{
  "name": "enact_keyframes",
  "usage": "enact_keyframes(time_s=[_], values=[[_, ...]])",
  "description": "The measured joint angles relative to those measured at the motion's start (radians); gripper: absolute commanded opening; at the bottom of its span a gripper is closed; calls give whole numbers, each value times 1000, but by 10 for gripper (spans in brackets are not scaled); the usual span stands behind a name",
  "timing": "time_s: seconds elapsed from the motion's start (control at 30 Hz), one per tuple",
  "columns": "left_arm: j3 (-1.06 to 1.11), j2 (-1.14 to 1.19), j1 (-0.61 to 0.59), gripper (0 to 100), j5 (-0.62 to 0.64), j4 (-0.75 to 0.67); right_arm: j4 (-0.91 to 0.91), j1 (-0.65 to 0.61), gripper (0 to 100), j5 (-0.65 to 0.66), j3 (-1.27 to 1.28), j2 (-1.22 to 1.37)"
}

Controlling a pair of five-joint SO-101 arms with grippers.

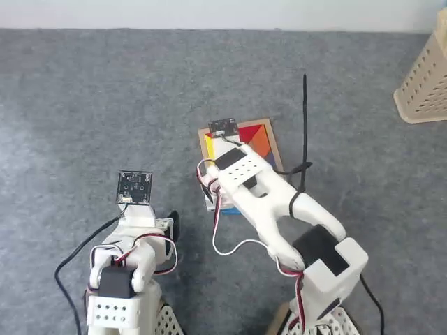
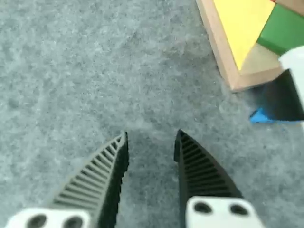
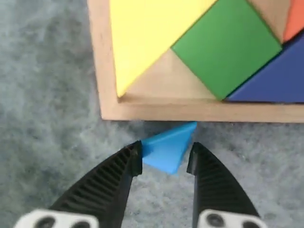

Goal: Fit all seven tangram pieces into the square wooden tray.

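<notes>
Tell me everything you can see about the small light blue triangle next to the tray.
The light blue triangle is a small, flat painted piece, wood by the look of it. It lies on the grey carpet just outside the wooden tray, one corner near its rim, between the open fingers of the right gripper; one finger touches a corner.

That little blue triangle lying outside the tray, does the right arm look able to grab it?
Probably yes. The right end effector is open and straddles the blue triangle, which lies on the carpet just outside the rim of the wooden tray. Nothing lies between them.
</notes>
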Motion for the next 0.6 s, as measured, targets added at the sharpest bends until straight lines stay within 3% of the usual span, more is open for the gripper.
enact_keyframes(time_s=[0.43,0.6], values=[[0,0,2,152,0,0,0,-18,165,0,-12,9],[0,0,2,152,0,0,11,-2,76,0,-15,18]])
